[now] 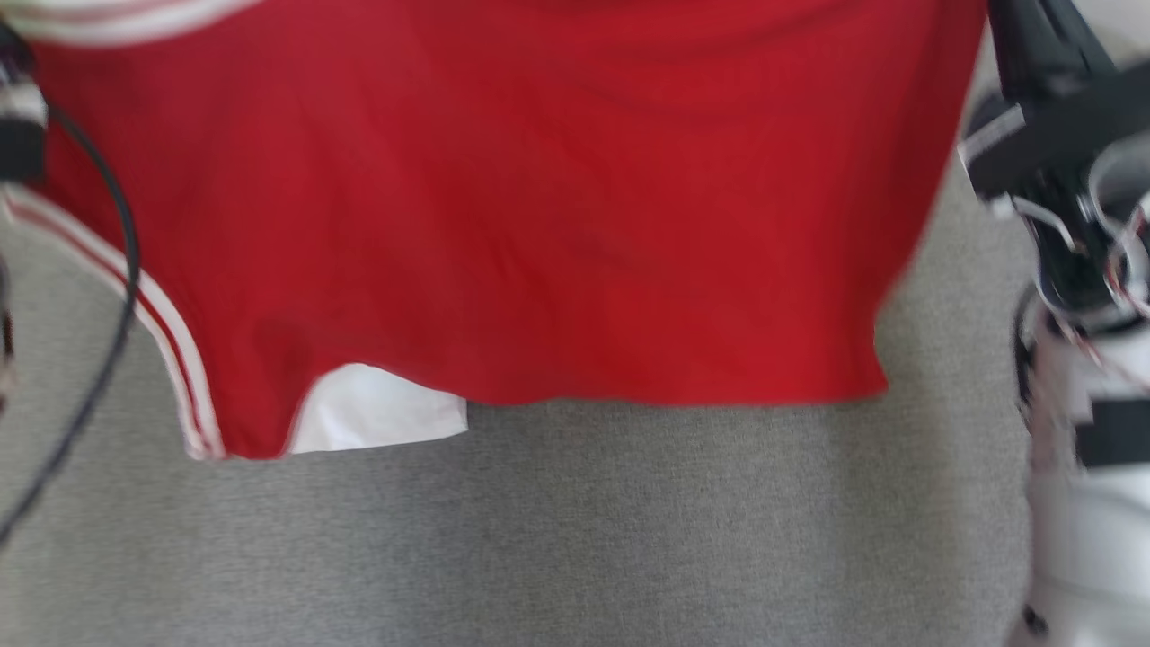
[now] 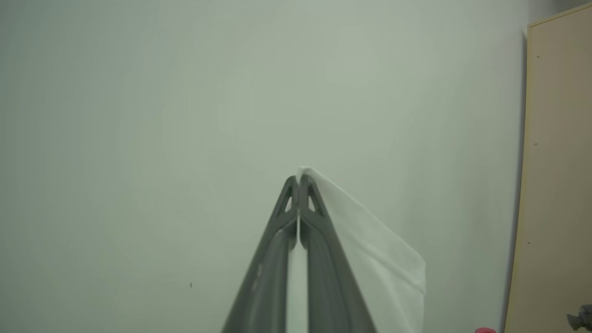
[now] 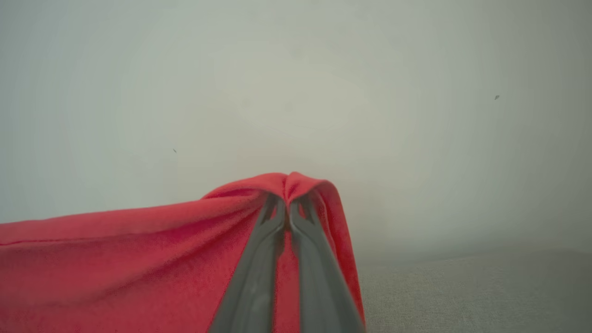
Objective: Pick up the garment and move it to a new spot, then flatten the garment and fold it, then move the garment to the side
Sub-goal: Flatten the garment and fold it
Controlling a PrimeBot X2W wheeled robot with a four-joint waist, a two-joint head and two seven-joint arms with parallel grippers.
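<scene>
- red garment [image 1: 539,225], white stripe trim, hangs spread out
- left hand [image 2: 298,179] pinched tight on its white bit
- right hand [image 3: 287,201] clamped on red fabric

Plain indoor room, bare pale wall [image 2: 185,115], grey fabric-covered surface [image 1: 629,539], beige panel [image 2: 555,162]

We see the garment [image 1: 539,225], red, hanging spread wide over the grey surface [image 1: 575,539]. A white-and-red striped trim [image 1: 171,341] runs down its left edge, and a white panel [image 1: 377,409], perhaps a lining, shows below the hem.
</scene>
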